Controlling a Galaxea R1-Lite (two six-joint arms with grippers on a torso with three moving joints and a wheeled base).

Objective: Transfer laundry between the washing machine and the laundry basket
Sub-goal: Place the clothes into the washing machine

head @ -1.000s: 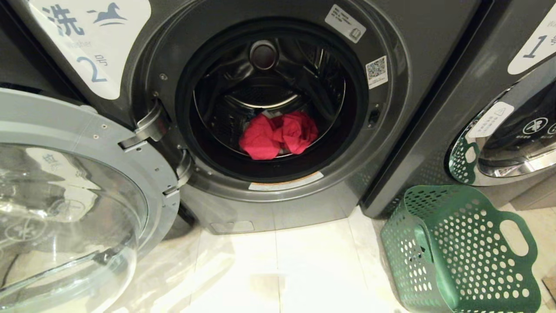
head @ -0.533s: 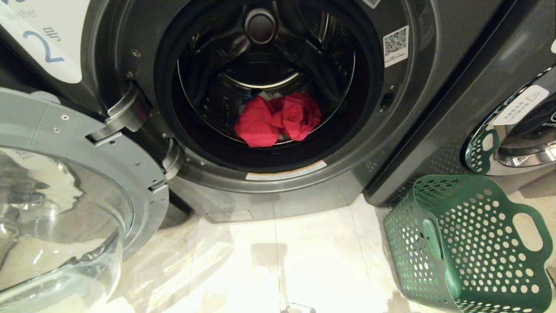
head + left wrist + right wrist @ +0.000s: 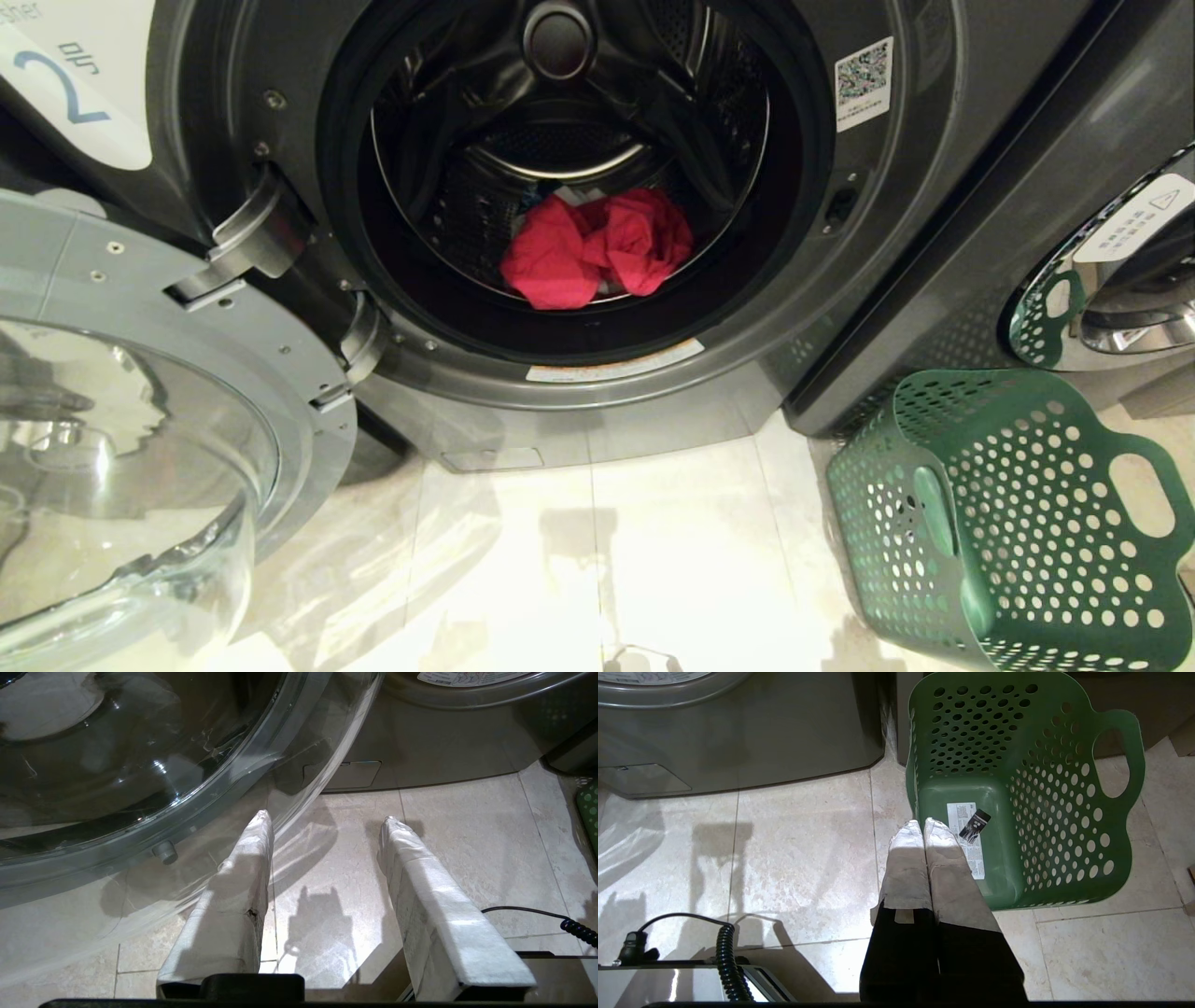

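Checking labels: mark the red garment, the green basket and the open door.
red garment (image 3: 597,247): head view, middle of the crumpled cloth in the drum.
green basket (image 3: 1118,716): right wrist view, top of its handle loop.
open door (image 3: 271,345): head view, grey frame beside the hinge.

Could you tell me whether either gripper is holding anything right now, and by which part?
Nothing is held: the left gripper is open over bare floor, the right gripper shut and empty.
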